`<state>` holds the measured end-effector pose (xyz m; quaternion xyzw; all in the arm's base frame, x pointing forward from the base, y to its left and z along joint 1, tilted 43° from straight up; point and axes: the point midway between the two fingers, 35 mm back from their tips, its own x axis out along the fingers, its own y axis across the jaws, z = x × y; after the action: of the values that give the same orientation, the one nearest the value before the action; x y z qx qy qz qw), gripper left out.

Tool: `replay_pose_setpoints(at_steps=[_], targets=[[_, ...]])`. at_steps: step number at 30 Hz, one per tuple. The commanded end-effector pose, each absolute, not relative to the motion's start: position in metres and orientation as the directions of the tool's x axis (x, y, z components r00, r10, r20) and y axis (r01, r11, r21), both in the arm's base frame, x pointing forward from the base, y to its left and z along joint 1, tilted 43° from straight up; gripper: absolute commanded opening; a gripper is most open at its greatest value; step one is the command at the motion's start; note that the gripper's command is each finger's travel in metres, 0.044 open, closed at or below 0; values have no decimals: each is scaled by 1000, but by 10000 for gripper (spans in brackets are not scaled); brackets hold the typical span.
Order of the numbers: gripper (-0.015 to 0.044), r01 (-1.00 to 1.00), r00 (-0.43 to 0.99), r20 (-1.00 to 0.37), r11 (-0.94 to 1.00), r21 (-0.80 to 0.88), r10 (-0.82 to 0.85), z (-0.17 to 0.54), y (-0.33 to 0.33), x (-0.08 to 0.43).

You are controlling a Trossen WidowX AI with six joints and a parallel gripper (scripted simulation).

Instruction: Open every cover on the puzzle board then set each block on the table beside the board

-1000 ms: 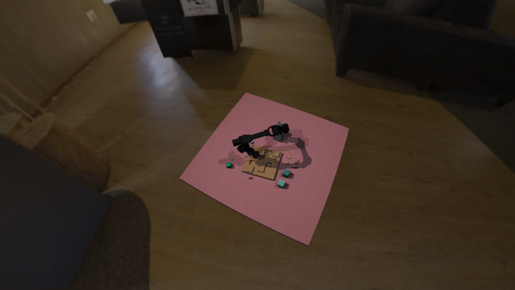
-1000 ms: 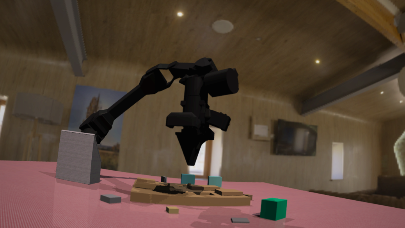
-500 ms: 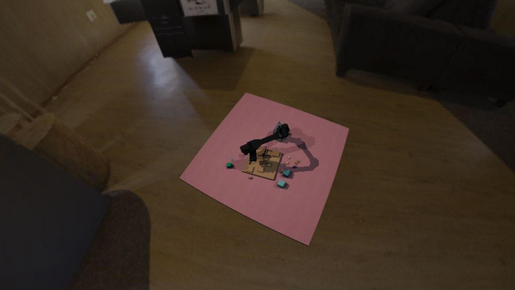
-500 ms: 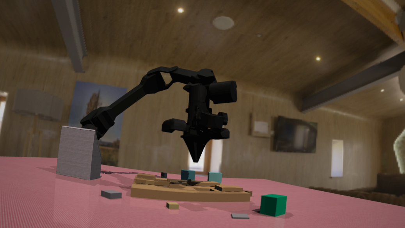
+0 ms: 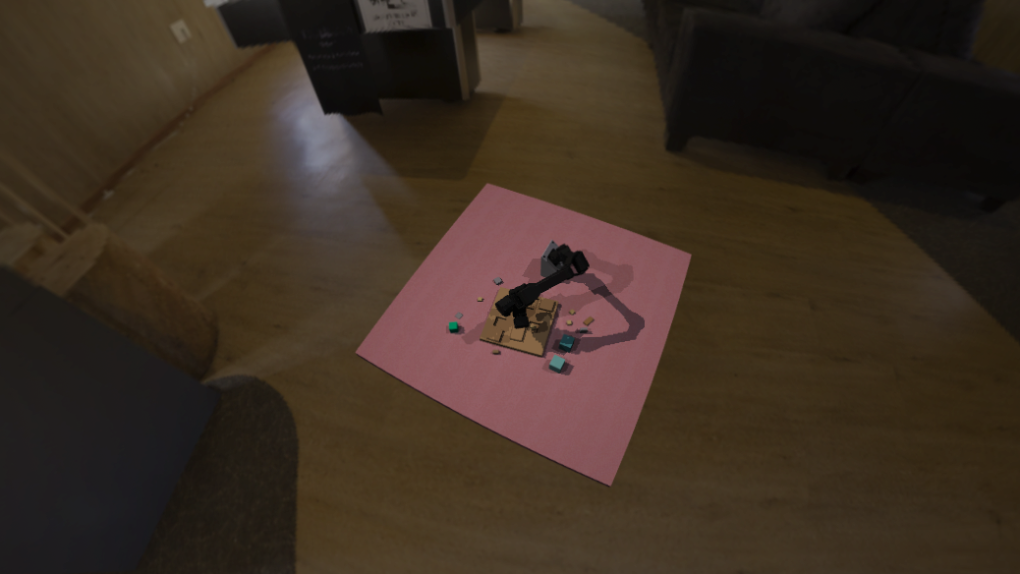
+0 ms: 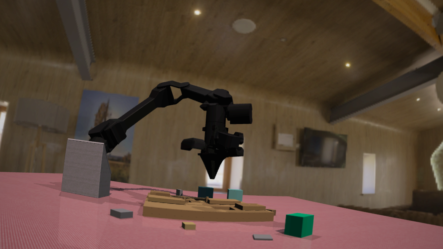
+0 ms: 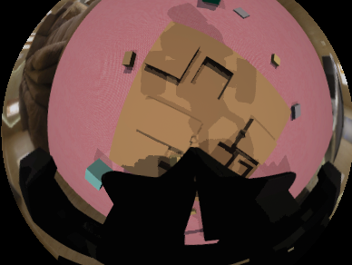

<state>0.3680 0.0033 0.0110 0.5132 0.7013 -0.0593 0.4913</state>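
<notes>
The tan puzzle board [image 5: 531, 347] [image 6: 210, 215] [image 7: 129, 118] lies on the pink table. Raised covers show on it, including one at the right end [image 6: 249, 206] and one near the middle [image 6: 223, 201] in the exterior view. The gripper [image 5: 521, 325] [image 6: 212, 178] [image 7: 194, 150] is shut and empty, pointing down above the board. A green block [image 5: 453, 327] [image 6: 297, 225] [image 7: 211, 0] rests on the table on one side. A dark teal block [image 5: 567, 342] [image 6: 205, 192] and a light teal block [image 5: 557, 364] [image 6: 234, 195] [image 7: 98, 174] rest on the other. Fingers and shadows hide some wells.
Small loose pieces lie around the board, including a grey one [image 5: 497, 280] [image 6: 121, 213] [image 7: 296, 111], a tan one [image 5: 480, 299] [image 6: 188, 225] [image 7: 276, 60] and a flat grey one [image 5: 458, 315] [image 6: 262, 237] [image 7: 241, 13]. The arm's grey base [image 6: 82, 168] stands behind the board.
</notes>
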Motion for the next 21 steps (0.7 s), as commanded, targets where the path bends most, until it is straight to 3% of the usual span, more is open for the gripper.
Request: replay_pose_setpoints(at_steps=[1, 11, 21], targets=[[0, 760, 0, -743, 483, 434, 669, 22, 21, 362], [0, 704, -12, -731, 525, 479, 683, 46, 52, 346], [0, 704, -11, -730, 524, 479, 683, 21, 76, 346]])
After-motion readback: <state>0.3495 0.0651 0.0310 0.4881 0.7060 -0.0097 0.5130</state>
